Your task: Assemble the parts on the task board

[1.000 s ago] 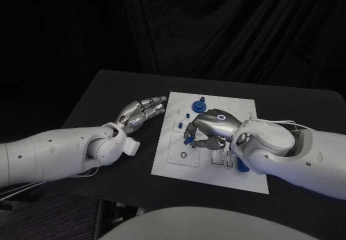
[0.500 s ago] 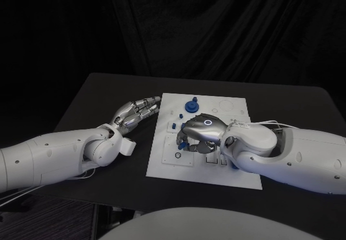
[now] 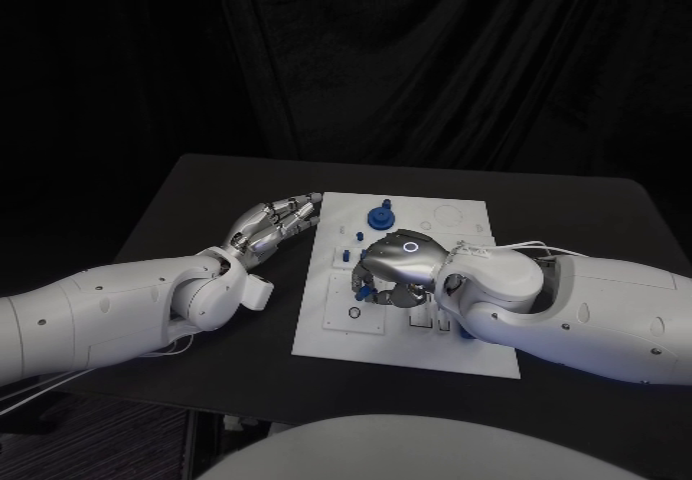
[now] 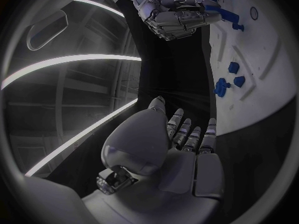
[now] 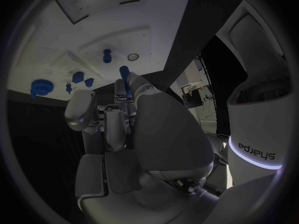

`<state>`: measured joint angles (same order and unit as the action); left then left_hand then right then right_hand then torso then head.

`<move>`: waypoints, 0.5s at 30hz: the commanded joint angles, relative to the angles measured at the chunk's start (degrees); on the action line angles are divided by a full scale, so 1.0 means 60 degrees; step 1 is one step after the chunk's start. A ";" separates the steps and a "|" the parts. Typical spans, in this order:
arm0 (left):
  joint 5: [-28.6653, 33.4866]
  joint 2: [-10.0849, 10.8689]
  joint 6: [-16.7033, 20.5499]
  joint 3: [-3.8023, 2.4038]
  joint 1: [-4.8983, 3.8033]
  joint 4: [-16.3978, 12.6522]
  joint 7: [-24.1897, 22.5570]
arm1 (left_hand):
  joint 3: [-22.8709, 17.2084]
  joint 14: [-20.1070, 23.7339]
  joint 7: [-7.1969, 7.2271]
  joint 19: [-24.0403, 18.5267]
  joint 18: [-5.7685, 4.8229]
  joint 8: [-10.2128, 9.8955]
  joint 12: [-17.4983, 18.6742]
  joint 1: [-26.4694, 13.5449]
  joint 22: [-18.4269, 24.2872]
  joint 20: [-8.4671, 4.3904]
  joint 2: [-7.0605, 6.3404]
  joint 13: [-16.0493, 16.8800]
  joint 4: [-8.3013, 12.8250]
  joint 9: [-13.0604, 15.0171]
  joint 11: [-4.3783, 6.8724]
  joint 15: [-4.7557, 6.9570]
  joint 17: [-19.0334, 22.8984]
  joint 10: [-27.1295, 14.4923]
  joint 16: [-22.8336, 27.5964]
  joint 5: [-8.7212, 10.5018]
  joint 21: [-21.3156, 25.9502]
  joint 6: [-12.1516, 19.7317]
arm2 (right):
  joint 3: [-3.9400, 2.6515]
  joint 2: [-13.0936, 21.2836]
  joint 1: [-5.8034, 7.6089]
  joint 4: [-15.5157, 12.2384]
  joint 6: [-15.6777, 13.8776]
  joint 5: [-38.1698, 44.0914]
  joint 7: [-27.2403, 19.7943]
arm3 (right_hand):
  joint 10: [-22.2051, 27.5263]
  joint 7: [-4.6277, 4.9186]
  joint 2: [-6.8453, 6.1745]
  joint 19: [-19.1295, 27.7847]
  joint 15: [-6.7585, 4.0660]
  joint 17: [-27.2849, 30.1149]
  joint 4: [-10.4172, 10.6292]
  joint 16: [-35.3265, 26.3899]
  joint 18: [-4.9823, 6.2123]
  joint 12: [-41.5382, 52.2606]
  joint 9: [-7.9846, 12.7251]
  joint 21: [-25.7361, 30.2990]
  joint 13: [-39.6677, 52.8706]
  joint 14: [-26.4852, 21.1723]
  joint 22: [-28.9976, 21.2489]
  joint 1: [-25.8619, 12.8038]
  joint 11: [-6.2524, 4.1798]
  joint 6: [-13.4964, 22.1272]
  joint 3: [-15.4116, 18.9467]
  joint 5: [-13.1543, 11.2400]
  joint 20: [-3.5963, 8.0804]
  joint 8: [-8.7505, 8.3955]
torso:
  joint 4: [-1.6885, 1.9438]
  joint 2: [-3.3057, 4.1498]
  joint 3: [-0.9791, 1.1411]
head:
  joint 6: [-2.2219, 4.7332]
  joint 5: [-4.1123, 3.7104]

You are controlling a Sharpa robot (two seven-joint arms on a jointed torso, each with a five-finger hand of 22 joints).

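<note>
Right hand (image 3: pixel 397 262) curled over task board (image 3: pixel 464 345), pinching a blue part (image 5: pixel 124 72) | left hand (image 3: pixel 271 224) beside board, fingers straight, together, holding nothing.

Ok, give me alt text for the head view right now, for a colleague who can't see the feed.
The robot's right hand is curled over the middle of the white task board on a black table, with a blue part at its fingertips. Its left hand is held open above the table at the board's left edge, holding nothing. A larger blue part stands near the board's far edge.
</note>
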<state>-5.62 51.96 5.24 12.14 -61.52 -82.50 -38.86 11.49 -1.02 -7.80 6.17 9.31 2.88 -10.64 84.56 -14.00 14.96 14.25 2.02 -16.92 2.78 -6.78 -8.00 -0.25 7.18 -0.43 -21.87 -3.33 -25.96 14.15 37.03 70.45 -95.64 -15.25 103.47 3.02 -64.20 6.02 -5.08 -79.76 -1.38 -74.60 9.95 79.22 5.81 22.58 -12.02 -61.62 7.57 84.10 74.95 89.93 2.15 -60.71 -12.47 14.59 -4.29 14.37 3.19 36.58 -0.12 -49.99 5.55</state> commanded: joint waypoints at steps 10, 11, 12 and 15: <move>0.0047 -0.0086 -0.0235 -0.0009 -0.0020 0.0056 -0.0736 | 0.0512 0.0081 -0.0087 -0.0118 0.0186 -0.0060 0.0006 -0.0794 0.0050 0.0054 0.0320 -0.0017 0.0011 -0.0040 -0.0086 -0.0047 0.0014 -0.0112 0.0042 0.0477 -0.0091 0.0444 | -0.0006 -0.0190 -0.0264 0.0166 -0.0019 0.0121 -0.0117 | -0.0074 -0.0065 0.0055 -0.0067 -0.0074 0.0013 -0.0010 0.0049 -0.0100 -0.0052 -0.0977 -0.0052 -0.0009 0.0251 0.1372 0.0024 0.0007 -0.0358 0.0038 -0.0029 -0.0015 0.0202 | -0.0019 -0.0132 0.0048 | -0.0002 -0.0054; 0.0047 -0.0093 -0.0239 -0.0009 -0.0020 0.0060 -0.0735 | 0.0526 0.0081 -0.0086 -0.0119 0.0186 -0.0059 0.0001 -0.0810 0.0050 0.0053 0.0324 -0.0017 0.0012 -0.0040 -0.0088 -0.0047 0.0014 -0.0109 0.0042 0.0513 -0.0093 0.0448 | -0.0006 -0.0201 -0.0280 0.0169 0.0013 0.0111 -0.0115 | -0.0081 -0.0066 0.0051 -0.0064 -0.0075 0.0023 -0.0010 0.0042 -0.0098 -0.0055 -0.0978 -0.0042 -0.0009 0.0249 0.1369 0.0022 0.0006 -0.0357 0.0039 -0.0033 -0.0014 0.0198 | -0.0017 -0.0123 0.0042 | -0.0002 -0.0062; 0.0047 -0.0098 -0.0243 -0.0009 -0.0020 0.0063 -0.0733 | 0.0537 0.0082 -0.0084 -0.0120 0.0187 -0.0063 0.0005 -0.0823 0.0052 0.0053 0.0328 -0.0017 0.0012 -0.0043 -0.0093 -0.0048 0.0014 -0.0112 0.0043 0.0535 -0.0094 0.0477 | -0.0006 -0.0207 -0.0292 0.0171 0.0035 0.0077 -0.0118 | -0.0081 -0.0066 0.0051 -0.0064 -0.0075 0.0023 -0.0010 0.0042 -0.0098 -0.0055 -0.0978 -0.0042 -0.0009 0.0249 0.1369 0.0022 0.0006 -0.0357 0.0039 -0.0033 -0.0014 0.0198 | -0.0018 -0.0116 0.0035 | -0.0002 -0.0060; 0.0047 -0.0116 -0.0269 -0.0009 -0.0020 0.0084 -0.0715 | 0.0550 0.0082 -0.0048 -0.0124 0.0187 -0.0082 0.0007 -0.0813 0.0054 0.0056 0.0347 -0.0018 0.0023 -0.0057 -0.0109 -0.0054 0.0014 -0.0115 0.0043 0.0399 -0.0103 0.0628 | -0.0006 -0.0242 -0.0331 0.0195 0.0069 -0.0139 -0.0129 | -0.0076 -0.0060 0.0053 -0.0043 -0.0075 0.0056 -0.0018 0.0015 -0.0089 -0.0093 -0.0982 0.0009 -0.0015 0.0236 0.1356 0.0034 0.0011 -0.0326 0.0027 -0.0061 -0.0011 0.0161 | -0.0017 -0.0102 0.0024 | -0.0002 -0.0043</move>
<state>-5.61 51.41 4.57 12.13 -61.52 -81.98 -38.86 14.37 -0.83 -8.00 5.76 9.30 2.49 -10.64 80.18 -13.74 15.37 16.18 1.98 -16.84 2.48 -7.29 -8.20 -0.25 6.66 -0.43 -19.25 -3.55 -22.49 14.15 35.68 68.66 -94.50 -15.21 103.45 2.66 -64.20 6.02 -5.23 -79.76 -1.38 -74.29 9.94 79.21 5.81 22.24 -12.02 -61.61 7.56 84.10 74.94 89.79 2.15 -60.72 -12.47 14.55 -4.29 14.44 3.08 35.86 0.13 -49.99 5.22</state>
